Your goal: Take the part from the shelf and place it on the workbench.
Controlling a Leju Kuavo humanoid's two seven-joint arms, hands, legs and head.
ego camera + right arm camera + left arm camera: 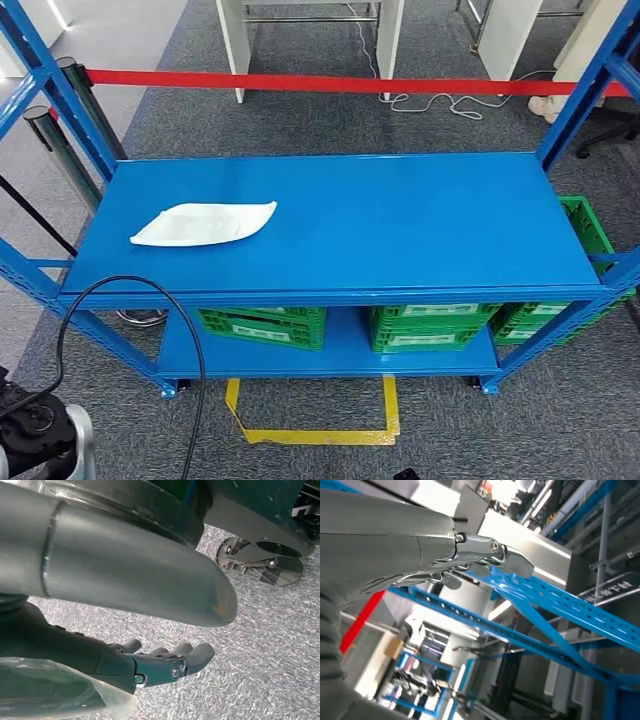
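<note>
Head view: even, bright overhead light, sharp focus, soft glare on the shelf (362,220) at centre; uprights bow slightly at the frame edges. Left wrist view: blown-out ceiling lights, blurred background. Right wrist view: fairly evenly lit, with the near grey tube-like object out of focus.

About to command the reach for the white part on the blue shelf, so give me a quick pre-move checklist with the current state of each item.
1. Part located: ok. The white part lies flat on the top shelf board, toward its left end.
2. Space around the part: ok. Nothing else rests on that board.
3. Left hand free: ok. Fingers extended, holding nothing, blue shelf beams beyond it.
4. Right hand free: ok. Fingers apart over grey carpet, nothing held.
5. Black cable clear of the left arm's path: not ok. It loops in front of the shelf edge below the part.
6. Workbench ready: cannot tell.
</note>
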